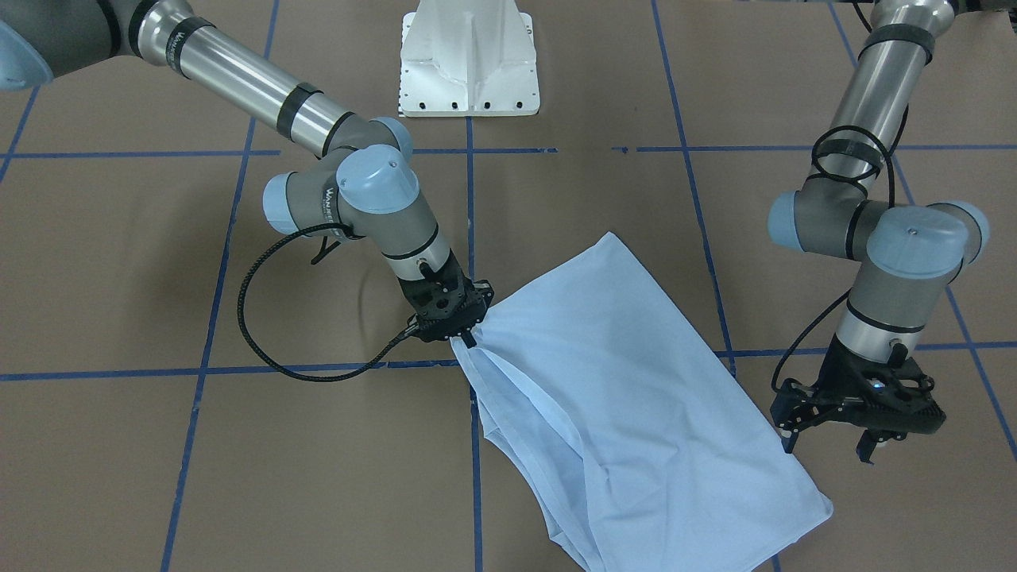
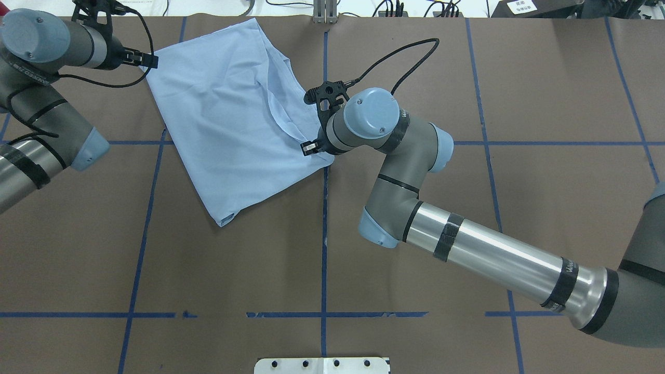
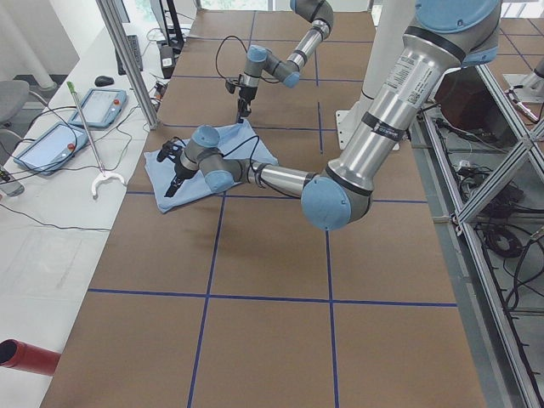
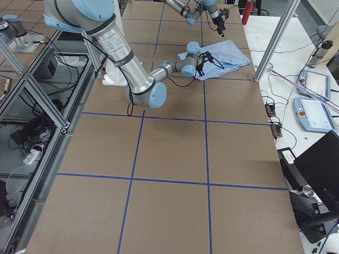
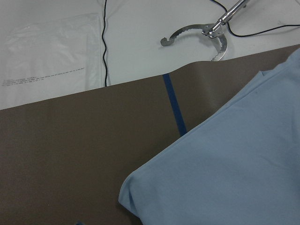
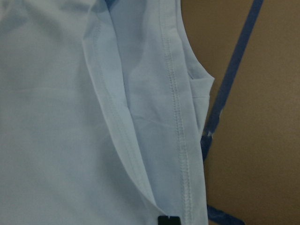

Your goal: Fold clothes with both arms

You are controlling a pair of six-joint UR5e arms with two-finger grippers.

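Observation:
The pale blue t-shirt (image 1: 636,381) lies folded into a long slanted rectangle on the brown table, with its print and label hidden. It also shows in the overhead view (image 2: 234,119). My right gripper (image 1: 462,340) is shut on the shirt's hemmed edge, where the fabric bunches at the pinch; it also shows from overhead (image 2: 311,146). The right wrist view shows the stitched hem (image 6: 178,117) and layered folds. My left gripper (image 1: 826,445) is open and empty, well above the table beside the shirt's far corner (image 2: 156,54). The left wrist view shows that corner (image 5: 136,197).
The white pedestal base (image 1: 469,63) stands at the robot's side of the table. Blue tape lines (image 2: 324,234) grid the brown surface. Past the table's far edge lie a metal grabber tool (image 5: 206,35) and cables on a white bench.

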